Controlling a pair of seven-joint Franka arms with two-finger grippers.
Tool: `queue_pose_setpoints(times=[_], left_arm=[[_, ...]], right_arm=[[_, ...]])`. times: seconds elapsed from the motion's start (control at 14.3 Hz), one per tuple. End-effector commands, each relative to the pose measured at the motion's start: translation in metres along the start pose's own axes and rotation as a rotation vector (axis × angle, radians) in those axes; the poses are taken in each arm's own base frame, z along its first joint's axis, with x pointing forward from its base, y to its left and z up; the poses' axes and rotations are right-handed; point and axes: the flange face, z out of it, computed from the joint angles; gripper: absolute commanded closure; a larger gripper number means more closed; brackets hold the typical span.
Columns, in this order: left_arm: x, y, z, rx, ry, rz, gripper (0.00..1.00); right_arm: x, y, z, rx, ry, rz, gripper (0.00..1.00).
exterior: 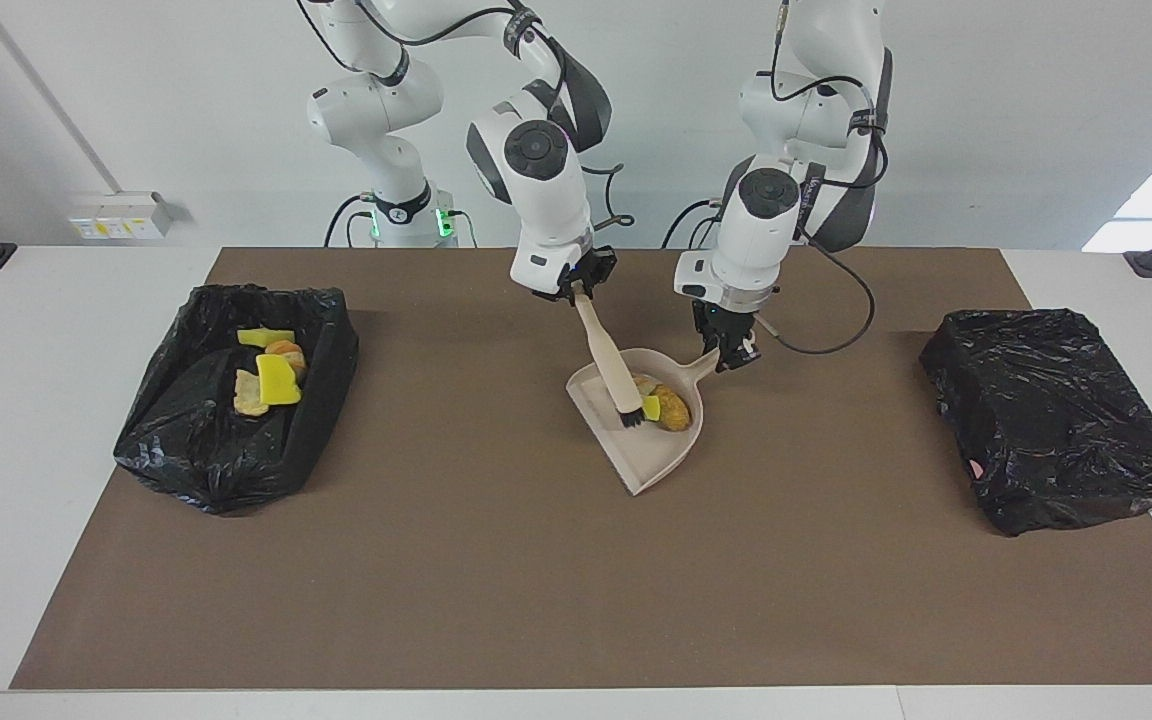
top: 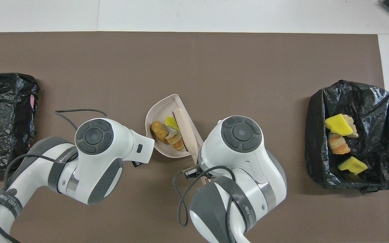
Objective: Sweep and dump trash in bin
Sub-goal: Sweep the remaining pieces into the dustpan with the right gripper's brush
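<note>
A beige dustpan (exterior: 658,455) (top: 160,107) rests mid-table. My left gripper (exterior: 732,357) is shut on its handle. My right gripper (exterior: 577,290) is shut on the beige brush (exterior: 606,360) (top: 185,128), which slants down with its black bristles inside the pan. Trash lies in the pan by the bristles: a yellow sponge piece (exterior: 651,406) (top: 171,122) and two tan lumps (exterior: 674,409) (top: 159,131). More trash (exterior: 271,376) (top: 338,125) lies in the open black-lined bin (exterior: 198,452) (top: 317,111) at the right arm's end of the table.
A second black-bagged bin (exterior: 1051,415) (top: 2,118) stands at the left arm's end of the table. A brown mat (exterior: 536,580) covers the table. In the overhead view both wrists hide the grippers and the pan's handle.
</note>
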Motion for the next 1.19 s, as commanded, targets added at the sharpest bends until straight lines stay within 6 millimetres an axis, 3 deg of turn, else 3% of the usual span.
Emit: queue_pose_setpoints(times=[0.0, 0.14, 0.35, 0.84, 1.12], left_arm=[[-0.007, 0.003, -0.002, 0.008, 0.023, -0.024, 1.00], [-0.007, 0.003, -0.002, 0.008, 0.023, -0.024, 1.00], [-0.007, 0.003, -0.002, 0.007, 0.023, -0.029, 1.00], [-0.008, 0.003, -0.003, 0.008, 0.024, -0.037, 1.00], [-0.007, 0.002, -0.003, 0.010, 0.027, -0.044, 1.00]], right_arm=[[-0.026, -0.007, 0.017, 0.006, -0.022, 0.025, 1.00], [-0.028, -0.017, 0.031, 0.004, -0.001, 0.047, 1.00], [-0.031, -0.011, 0.038, -0.019, -0.031, 0.041, 1.00], [-0.016, -0.002, -0.028, 0.019, -0.024, 0.076, 1.00], [-0.020, 0.001, -0.024, 0.020, -0.016, 0.081, 1.00]])
